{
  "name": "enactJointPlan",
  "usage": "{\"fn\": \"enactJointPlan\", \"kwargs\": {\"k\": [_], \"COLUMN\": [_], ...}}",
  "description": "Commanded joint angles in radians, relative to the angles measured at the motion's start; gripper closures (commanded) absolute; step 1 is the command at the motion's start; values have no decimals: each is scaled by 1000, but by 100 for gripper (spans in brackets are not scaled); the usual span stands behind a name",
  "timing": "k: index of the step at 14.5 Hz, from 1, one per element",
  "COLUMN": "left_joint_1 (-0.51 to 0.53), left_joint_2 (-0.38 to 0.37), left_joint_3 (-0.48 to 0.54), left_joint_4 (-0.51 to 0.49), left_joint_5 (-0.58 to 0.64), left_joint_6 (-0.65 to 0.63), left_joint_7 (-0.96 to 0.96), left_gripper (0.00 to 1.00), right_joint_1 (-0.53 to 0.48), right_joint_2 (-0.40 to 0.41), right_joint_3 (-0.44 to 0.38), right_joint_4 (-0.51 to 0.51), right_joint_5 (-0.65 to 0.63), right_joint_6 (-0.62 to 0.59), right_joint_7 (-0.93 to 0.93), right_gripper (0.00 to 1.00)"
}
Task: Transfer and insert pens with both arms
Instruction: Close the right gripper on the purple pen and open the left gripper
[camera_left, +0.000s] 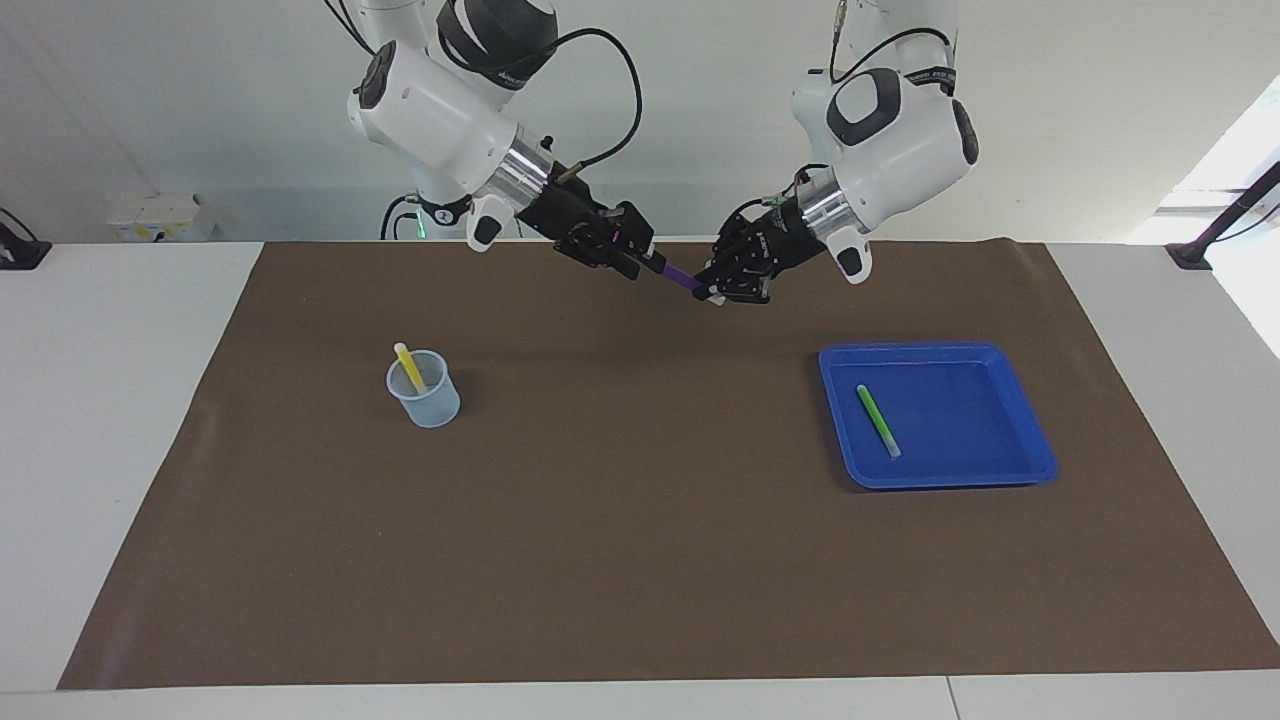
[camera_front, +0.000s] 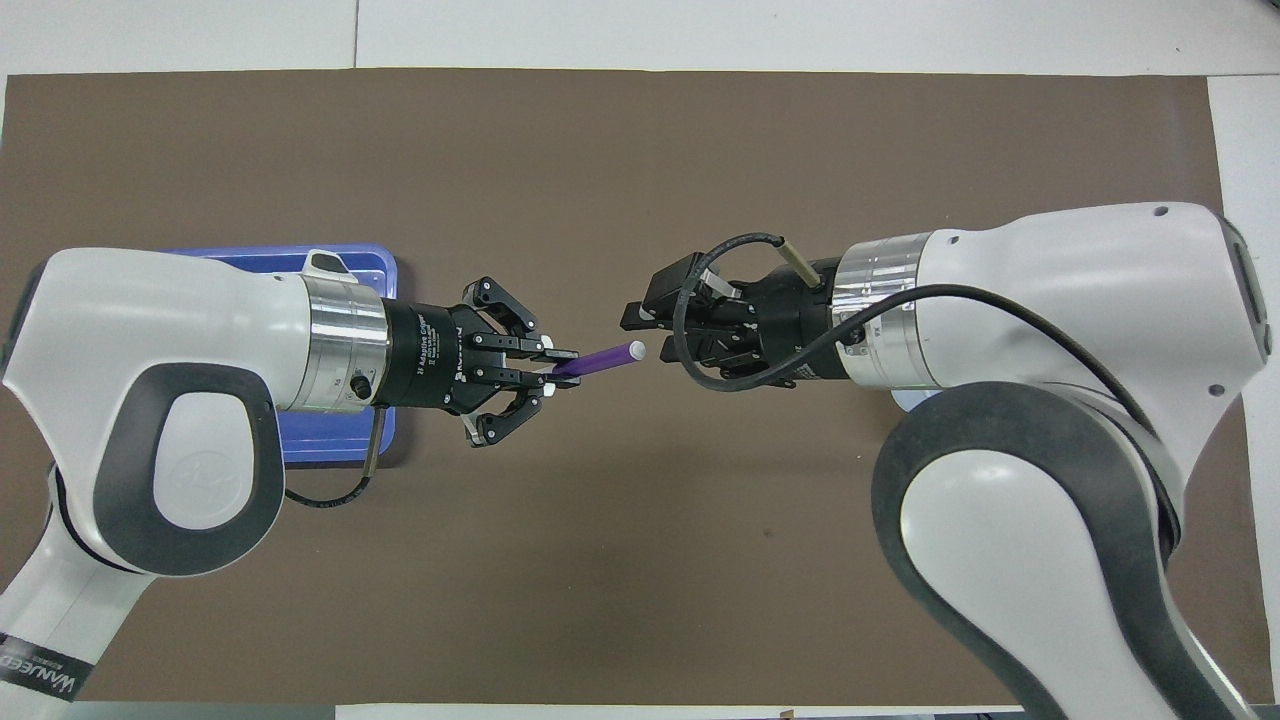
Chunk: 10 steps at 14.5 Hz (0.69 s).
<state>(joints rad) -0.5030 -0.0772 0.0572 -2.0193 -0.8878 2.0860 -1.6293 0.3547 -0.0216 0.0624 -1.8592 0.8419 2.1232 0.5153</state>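
I have both arms raised over the brown mat (camera_left: 640, 560), their grippers facing each other above the middle of the mat, front to back, about midway along the table. My left gripper (camera_front: 556, 362) is clamped tight on the purple pen (camera_front: 598, 360) — the fingertips pinch one end, and the rest of the shaft slants up toward the other arm, pale tip (camera_front: 636, 350) leading. My right gripper (camera_front: 648, 330) sits just off that tip with its fingers parted, one above the pen's line and one below in the overhead view; it has hold of nothing. From the facing view the pen's free end reaches right up to the right gripper's fingers, and I cannot tell whether the tip lies between them or just short. The yellow pen (camera_left: 408, 367) stands tilted in the clear cup (camera_left: 426, 392), which rests on the mat toward the right arm's end of the table, about as far from the robots as the two grippers. The green pen (camera_left: 878, 421) lies flat in the blue tray (camera_left: 1010, 380) toward the left arm's end — on the tray floor, apart from its walls, its pale end pointing away from the robots. In the overhead view the left arm covers most of the tray, and the right arm hides most of the cup.
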Motion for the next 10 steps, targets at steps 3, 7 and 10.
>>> {"fn": "enactJointPlan", "kwargs": {"k": [3, 7, 10], "left_joint_1": [-23, -23, -23], "left_joint_2": [-33, -33, -33], "left_joint_3": [4, 6, 6], "left_joint_4": [-38, -38, -38], "left_joint_5": [-23, -23, -23], "left_joint_6": [45, 48, 48], "left_joint_7": [-29, -29, -29], "left_gripper": [100, 100, 100], "right_joint_1": [32, 32, 30], "right_joint_2": [-24, -24, -24], "right_joint_3": [2, 2, 2], "right_joint_4": [-29, -29, -29], "right_joint_5": [5, 3, 2], "right_joint_6": [17, 15, 18], "right_joint_7": [-14, -21, -21], "right_gripper": [53, 60, 61]}}
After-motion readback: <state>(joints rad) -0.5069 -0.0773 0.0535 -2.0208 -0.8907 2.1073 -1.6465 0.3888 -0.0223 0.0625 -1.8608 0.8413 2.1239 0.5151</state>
